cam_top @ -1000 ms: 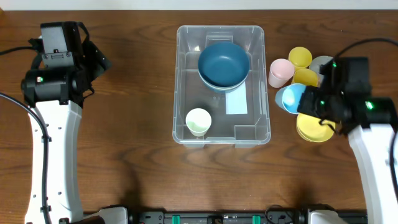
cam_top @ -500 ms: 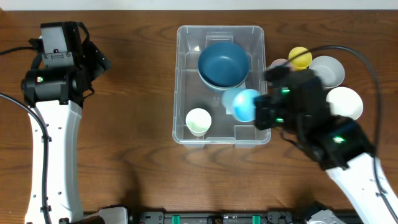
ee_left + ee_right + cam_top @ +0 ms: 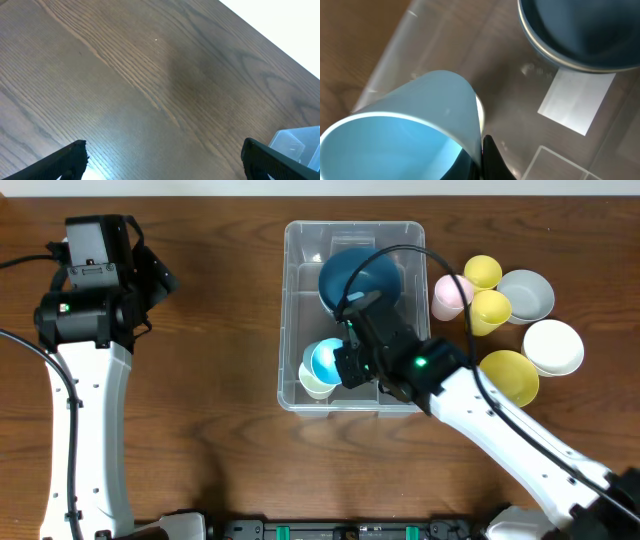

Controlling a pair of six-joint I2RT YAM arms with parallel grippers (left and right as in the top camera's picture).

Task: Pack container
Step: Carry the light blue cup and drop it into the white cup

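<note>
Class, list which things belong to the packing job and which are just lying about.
Job: large clear rectangular plastic bin; light blue cup in right gripper; dark blue bowl, pale cup inside.
Lying about, maybe waiting: pink cup; two yellow cups; grey bowl; white bowl; yellow bowl.

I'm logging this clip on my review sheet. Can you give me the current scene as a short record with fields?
container: clear bin, mid table
inside container: dark blue bowl at far end; pale cup at near left
right gripper: shut on light blue cup, held over the pale cup; contact unclear
left gripper: open, over bare table
outside, right of container: pink cup, far yellow cup, near yellow cup, grey bowl, white bowl, yellow bowl
</note>
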